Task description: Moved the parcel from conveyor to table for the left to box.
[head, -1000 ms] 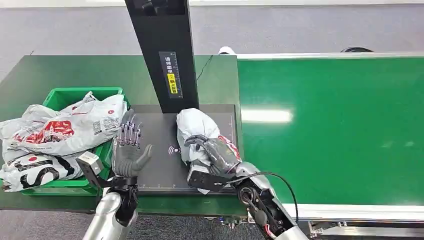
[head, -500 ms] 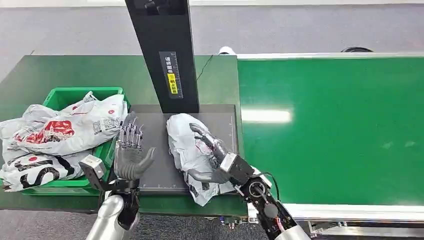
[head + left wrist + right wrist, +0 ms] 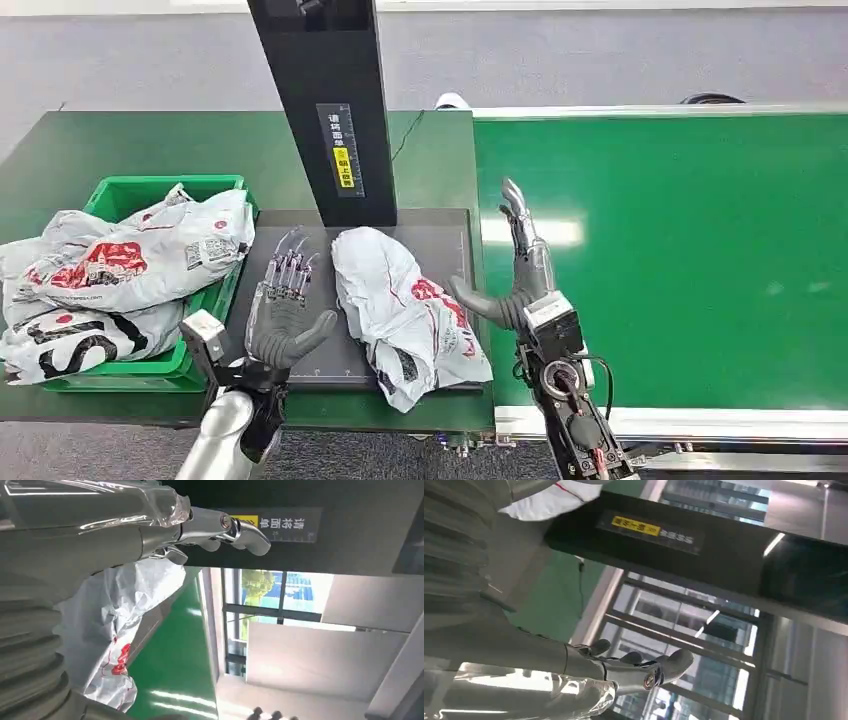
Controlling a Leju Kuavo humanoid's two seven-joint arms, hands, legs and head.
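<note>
Lying crumpled on the dark scanning plate [image 3: 305, 345] of the table [image 3: 130, 140], the white parcel [image 3: 405, 310] with red print rests free, with neither hand touching it. Its near corner spills over the plate's front edge. The right hand [image 3: 515, 275] stands just beside the parcel on the conveyor side, holding nothing, fingers straight and pointing up, thumb angled toward the bag; this looks like a hand that has let go. The left hand [image 3: 285, 310] hovers just beside the parcel's other side, palm facing it, fingers spread and empty, apparently ready to take it. A black post [image 3: 325, 100] with a yellow label rises behind the plate. Further left, a green bin [image 3: 125, 190] holds other white bags [image 3: 130, 255]. The green conveyor [image 3: 670, 260] runs along the right
</note>
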